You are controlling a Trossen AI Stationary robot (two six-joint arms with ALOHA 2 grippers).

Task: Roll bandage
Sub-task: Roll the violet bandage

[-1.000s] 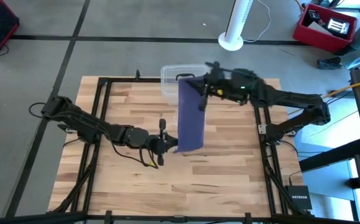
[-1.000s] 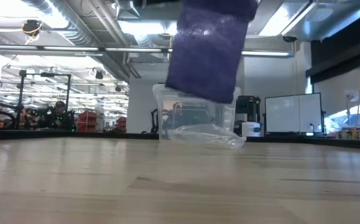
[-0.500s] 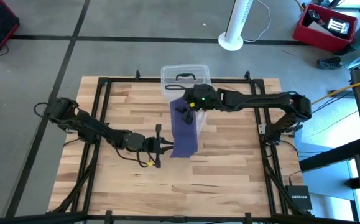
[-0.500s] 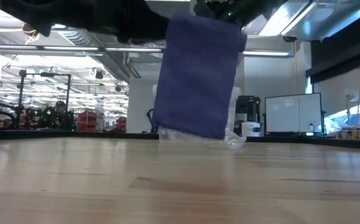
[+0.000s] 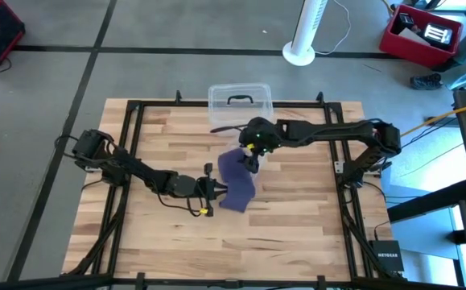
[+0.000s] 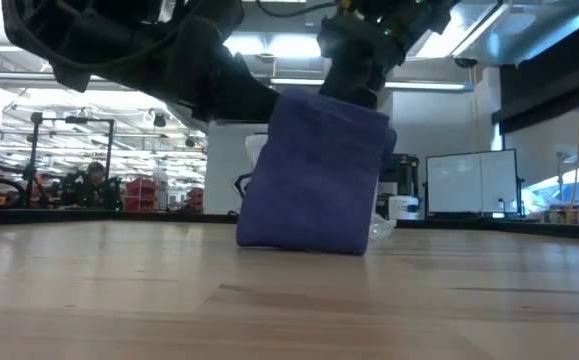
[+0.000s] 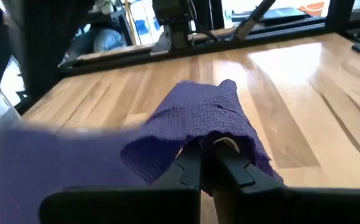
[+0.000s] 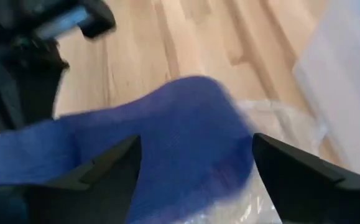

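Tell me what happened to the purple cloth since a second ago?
The right gripper swung in from the far edge, lowered the bandage and opened its jaws, letting go. The bandage, stretched long before, now sags from the left gripper. The left gripper stayed shut on its near end; the clear box never moved.

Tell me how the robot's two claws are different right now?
The left gripper is pinched shut on the purple bandage; the right gripper is open wide and holds nothing. The left gripper sits low at the bandage's near end, the right gripper hangs above its far end. Both are dark and have two fingers.
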